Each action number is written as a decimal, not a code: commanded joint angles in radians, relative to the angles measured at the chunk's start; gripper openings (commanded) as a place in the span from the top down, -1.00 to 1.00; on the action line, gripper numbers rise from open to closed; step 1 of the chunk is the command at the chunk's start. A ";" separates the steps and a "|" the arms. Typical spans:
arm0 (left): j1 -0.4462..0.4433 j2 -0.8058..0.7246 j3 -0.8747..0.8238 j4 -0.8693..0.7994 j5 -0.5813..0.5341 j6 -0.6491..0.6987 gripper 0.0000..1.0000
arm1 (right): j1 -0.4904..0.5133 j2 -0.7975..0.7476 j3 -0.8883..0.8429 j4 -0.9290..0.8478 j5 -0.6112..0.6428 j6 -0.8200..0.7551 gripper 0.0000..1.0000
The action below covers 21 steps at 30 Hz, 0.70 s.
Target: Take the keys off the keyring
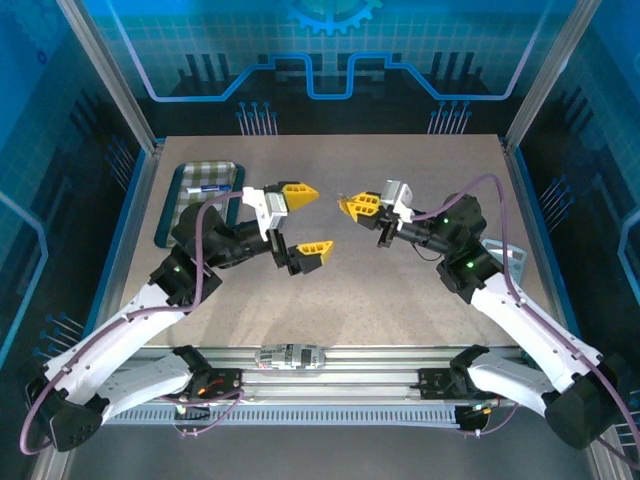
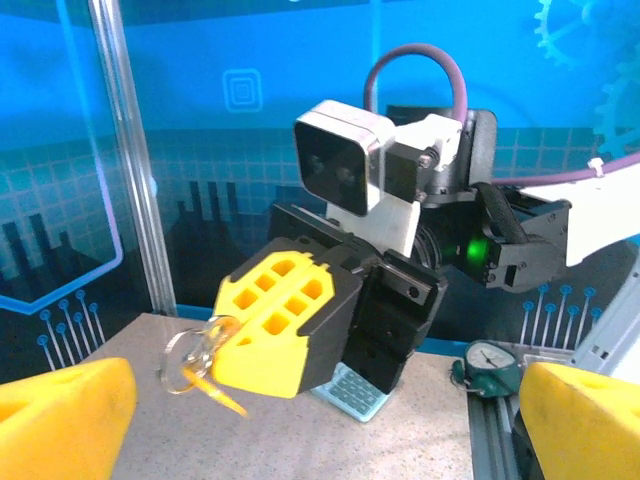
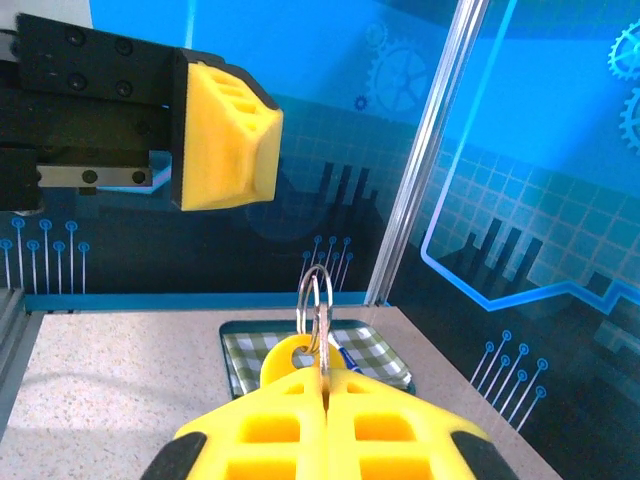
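**Item: keyring** (image 2: 200,372). Thin silver wire loops are overlapping one another and carrying a slim yellow-orange tag (image 2: 225,397), which is hanging at a slant below them. A key is showing apart from the loops, in the right gripper.

**Location.** It is hanging in the air above the worktop (image 1: 400,310), near the middle of the enclosure. It is sticking out of the tip of the right gripper (image 1: 352,206).

**Right jaws.** They are pressing fully together, pinching a key along the seam between the yellow pads (image 3: 270,435). In the right wrist view the loops are standing upright above that seam.

**Left gripper** (image 1: 320,218). Its jaws are standing spread wide and gripping nothing. It is facing the right gripper across a short gap, apart from the keyring.

**Edges and room.**
- A broad stretch of worktop is lying beneath and in front of both grippers.
- A green-rimmed tray (image 1: 172,205) is sitting at the far left corner, partly below the left arm.
- An aluminium rail (image 1: 380,385) is running along the near edge.
- Upright metal posts and blue panels are closing in the sides and back.

**Materials.**
- The worktop is showing a speckled beige, stone-like surface.
- The gripper fingers are showing as blocky yellow plastic with square recesses, on black mounts.
- A checked cloth (image 3: 375,350) is lining the tray.
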State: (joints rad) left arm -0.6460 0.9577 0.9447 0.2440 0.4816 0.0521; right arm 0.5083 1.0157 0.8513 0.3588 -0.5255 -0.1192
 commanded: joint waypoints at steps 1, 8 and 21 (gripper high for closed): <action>0.020 -0.031 -0.003 0.013 -0.056 -0.014 -0.96 | -0.013 -0.026 -0.009 0.080 -0.058 0.043 1.00; 0.133 0.020 0.111 -0.086 0.071 -0.128 -0.47 | -0.021 -0.040 0.004 0.037 -0.075 0.028 1.00; 0.211 0.248 0.368 -0.304 0.285 -0.100 -0.14 | -0.023 0.038 0.239 -0.396 0.016 0.019 1.00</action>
State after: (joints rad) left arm -0.4469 1.1755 1.2873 0.0212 0.7082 -0.0700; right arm 0.5007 1.0351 1.0153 0.1146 -0.5514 -0.1112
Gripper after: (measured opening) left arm 0.556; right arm 0.055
